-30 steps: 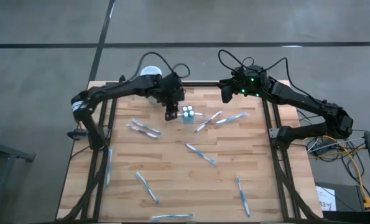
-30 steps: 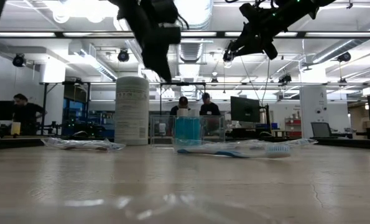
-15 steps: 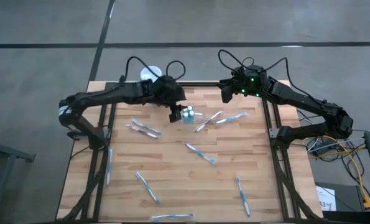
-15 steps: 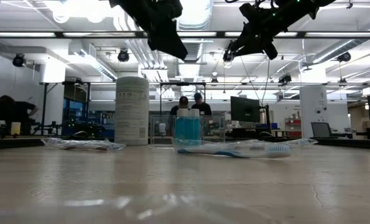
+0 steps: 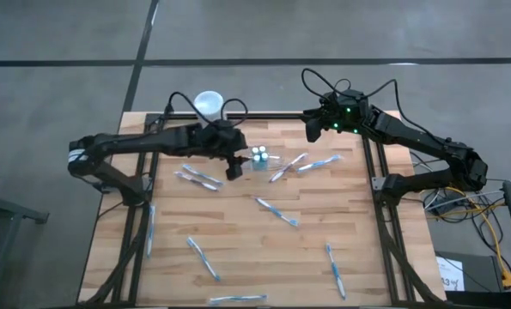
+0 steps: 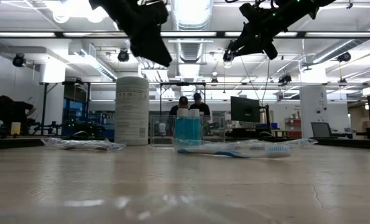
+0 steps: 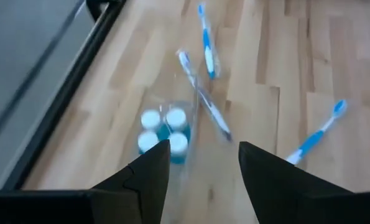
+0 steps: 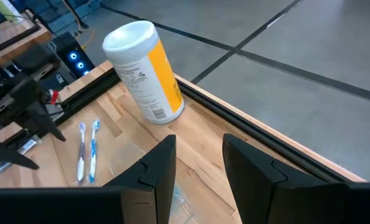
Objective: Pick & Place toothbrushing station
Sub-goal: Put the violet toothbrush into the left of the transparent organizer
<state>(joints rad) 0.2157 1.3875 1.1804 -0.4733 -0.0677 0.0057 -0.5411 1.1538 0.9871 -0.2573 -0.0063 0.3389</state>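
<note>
The toothbrushing station (image 5: 259, 159) is a small clear holder with white-capped blue bottles in it. It stands upright on its base on the wooden table, toward the far edge; it also shows in the low view (image 6: 188, 129) and the left wrist view (image 7: 165, 134). My left gripper (image 5: 234, 168) hangs open above the table just left of it, slanting down, with nothing between its fingers (image 7: 203, 171). My right gripper (image 5: 313, 129) waits open, high over the far right of the table (image 8: 200, 165).
A tall white cylinder (image 5: 208, 104) with a round lid stands at the far edge, behind my left arm. Several blue-and-white toothbrushes lie scattered on the table, two (image 5: 288, 166) right of the station and two (image 5: 199, 178) to its left. The table's middle (image 5: 238, 223) has a toothbrush lying across it.
My left gripper has drawn back a little from beside the station, toward the table's near edge, and tipped from pointing steeply down to a flatter slant. Its arm has swung left, uncovering the white cylinder. The station has stayed put.
</note>
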